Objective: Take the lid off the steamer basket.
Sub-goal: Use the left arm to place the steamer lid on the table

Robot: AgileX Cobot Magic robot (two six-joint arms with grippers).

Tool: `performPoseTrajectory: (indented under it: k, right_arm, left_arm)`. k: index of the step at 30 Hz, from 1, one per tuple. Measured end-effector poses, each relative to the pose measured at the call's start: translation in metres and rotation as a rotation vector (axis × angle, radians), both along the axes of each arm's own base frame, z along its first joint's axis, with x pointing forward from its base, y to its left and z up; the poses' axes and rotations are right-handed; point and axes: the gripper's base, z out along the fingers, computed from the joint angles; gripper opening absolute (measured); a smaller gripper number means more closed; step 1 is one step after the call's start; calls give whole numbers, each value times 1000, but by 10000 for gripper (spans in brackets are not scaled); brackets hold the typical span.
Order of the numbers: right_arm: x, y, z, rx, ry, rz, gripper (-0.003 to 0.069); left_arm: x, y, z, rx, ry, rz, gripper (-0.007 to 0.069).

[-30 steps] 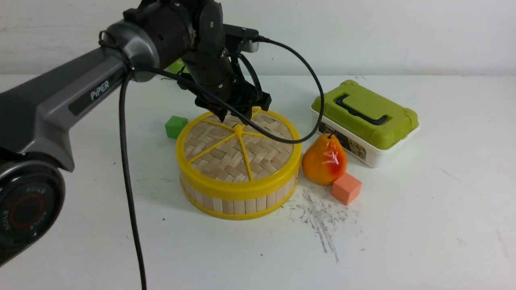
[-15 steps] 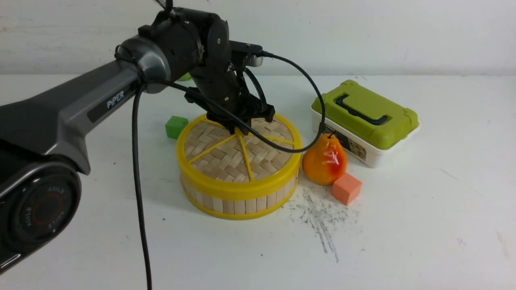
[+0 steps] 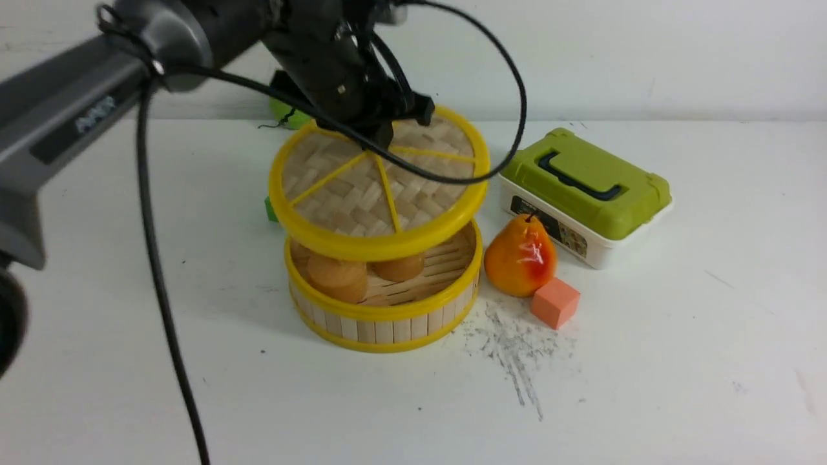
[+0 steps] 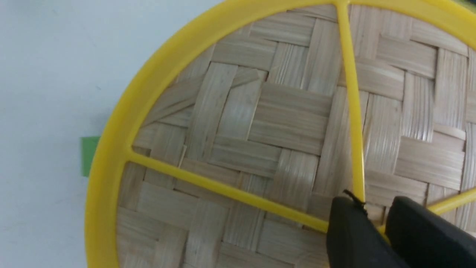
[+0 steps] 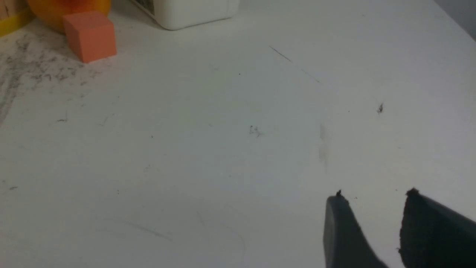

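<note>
The lid (image 3: 362, 194), a woven bamboo disc with a yellow rim and spokes, hangs tilted in the air above the steamer basket (image 3: 381, 320). My left gripper (image 3: 380, 137) is shut on the lid's centre knob; in the left wrist view the lid (image 4: 260, 123) fills the picture and my left gripper (image 4: 375, 212) pinches the yellow knob. The open basket holds two round tan buns (image 3: 336, 274) on its slatted floor. My right gripper (image 5: 375, 197) is open and empty over bare table; it does not show in the front view.
A pear (image 3: 520, 255) and an orange cube (image 3: 554, 302) lie right of the basket. A white box with an olive-green lid (image 3: 585, 187) stands further right. A green cube (image 3: 270, 210) peeks out left behind the lid. A green object (image 3: 287, 116) lies at the back.
My left gripper came down onto the lid's centre knob, shut on it, and lifted the lid up off the basket. The buns inside now show.
</note>
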Motion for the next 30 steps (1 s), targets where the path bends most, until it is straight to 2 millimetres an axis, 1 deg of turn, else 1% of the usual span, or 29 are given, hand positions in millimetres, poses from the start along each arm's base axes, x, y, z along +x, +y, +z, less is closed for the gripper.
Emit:
performPoseTrajectory:
  k: [1,2,3,5,6,7,9,11,13,14,16,18,19,20,21,22,23,24,25,26,27,28,29,30]
  right_arm:
    - [0,0,0,0,0,0,240]
    - [0,0,0,0,0,0,240]
    - [0,0,0,0,0,0,240]
    - [0,0,0,0,0,0,240]
    - [0,0,0,0,0,0,240]
    - [0,0,0,0,0,0,240]
    - [0,0,0,0,0,0,240]
    - [0,0,0,0,0,0,240]
    - [0,0,0,0,0,0,240]
    - [0,0,0,0,0,0,240]
    - [0,0,0,0,0,0,240]
    - [0,0,0,0,0,0,240]
    - [0,0,0,0,0,0,240]
    - [0,0,0,0,0,0,240]
    - [0,0,0,0,0,0,240]
    - [0,0,0,0,0,0,240]
    - [0,0,0,0,0,0,240]
    - [0,0,0,0,0,0,240]
    - [0,0,0,0,0,0,240]
    - [0,0,0,0,0,0,240]
    - [0,0,0,0,0,0,240]
    - [0,0,0,0,0,0,240]
    - [0,0,0,0,0,0,240]
    - [0,0,0,0,0,0,240]
  left_arm:
    - [-7,8,15,3,-26,10,105]
    - [-10,11,20,2,-31,15,105]
    - [-15,24,34,7,-49,39,105]
    - [-19,43,46,11,-60,77,105]
    - [-20,48,48,11,-61,88,106]
    - [-20,72,56,14,-59,144,106]
    - [-20,96,58,14,-48,202,106]
    - [-21,124,53,11,-17,269,106]
    - [-25,144,40,4,27,316,106]
    - [-26,150,34,-2,42,329,106]
    - [-28,164,13,-13,78,364,106]
    - [-27,173,-18,-28,113,392,106]
    - [-27,174,-25,-30,119,398,106]
    - [-26,177,-51,-38,144,417,106]
    - [-26,178,-71,-37,167,427,106]
    - [-27,178,-87,-31,188,430,106]
    - [-27,178,-96,-27,199,432,106]
    - [-26,179,-113,-19,222,433,106]
    - [-25,179,-123,-12,235,433,106]
    - [-25,179,-128,-9,240,433,106]
    - [-23,179,-144,3,266,434,106]
    - [-20,180,-154,9,277,439,106]
    - [-20,180,-155,10,278,439,106]
    - [-17,180,-163,8,288,451,106]
